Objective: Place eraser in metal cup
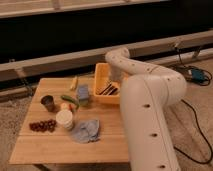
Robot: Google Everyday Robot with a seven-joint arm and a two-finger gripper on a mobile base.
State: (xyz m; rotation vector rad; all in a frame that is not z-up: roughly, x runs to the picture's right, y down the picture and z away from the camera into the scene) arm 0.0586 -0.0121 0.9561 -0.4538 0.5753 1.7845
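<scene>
The metal cup (48,102), a small dark-grey tumbler, stands upright near the table's left edge. Dark oblong pieces with light stripes (107,90) lie in the yellow bin (99,75) at the table's back right; the eraser may be among them, but I cannot tell which it is. My gripper (114,80) hangs from the white arm (122,57) down into the bin, just above those dark pieces, and is mostly hidden by the wrist. It is far to the right of the metal cup.
On the wooden table (45,147) are a white cup (65,119), a blue-grey block (83,93), a green vegetable (70,100), dark grapes (42,125), a blue-grey cloth (86,131) and a yellow piece (74,82). My white body (150,120) stands at the table's right edge.
</scene>
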